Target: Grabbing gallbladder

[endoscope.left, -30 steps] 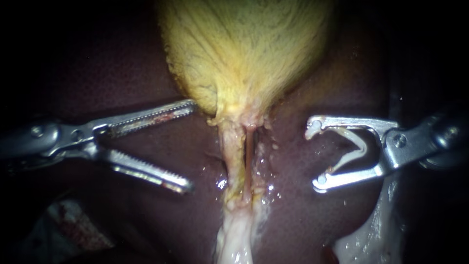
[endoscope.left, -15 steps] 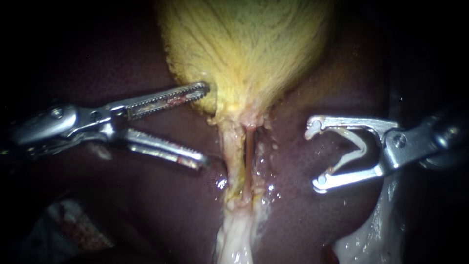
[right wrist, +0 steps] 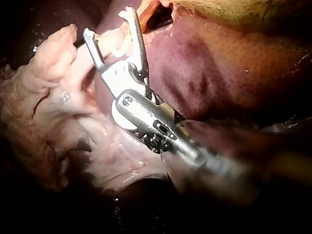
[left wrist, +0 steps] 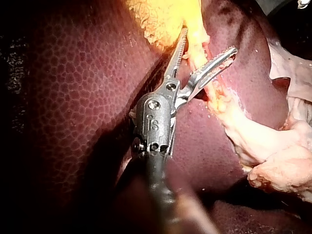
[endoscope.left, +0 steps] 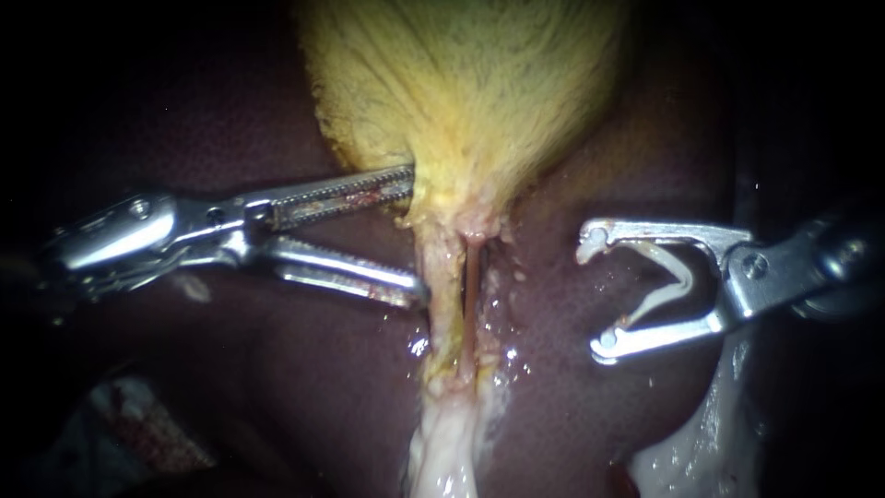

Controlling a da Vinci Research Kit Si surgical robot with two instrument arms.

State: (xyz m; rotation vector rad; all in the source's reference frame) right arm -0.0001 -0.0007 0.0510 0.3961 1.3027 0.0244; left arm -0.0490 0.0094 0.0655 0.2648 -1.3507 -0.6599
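Note:
The yellow gallbladder (endoscope.left: 470,101) tapers to a narrow neck that runs down as a pale stalk (endoscope.left: 442,295) over the dark liver (endoscope.left: 572,406). My left instrument (endoscope.left: 417,236) has toothed jaws standing open at the neck's left edge. The upper jaw lies against the gallbladder's lower rim and the lower jaw tip against the stalk. In the left wrist view the yellow neck (left wrist: 196,46) passes between those open jaws (left wrist: 207,44). My right instrument (endoscope.left: 596,293) stays apart, right of the stalk. Its jaws stand wide with a white clip (endoscope.left: 678,277) seated between them.
A thin brownish tube (endoscope.left: 470,295) runs beside the stalk. Wet whitish tissue (endoscope.left: 447,452) lies below it, and more pale tissue (endoscope.left: 701,433) sits at the lower right. In the right wrist view lumpy pale tissue (right wrist: 44,97) lies beside my right instrument (right wrist: 108,22).
My left instrument has moved right and slightly up until its jaw tips reach the gallbladder's neck, and its jaws have narrowed somewhat. The right instrument has not moved.

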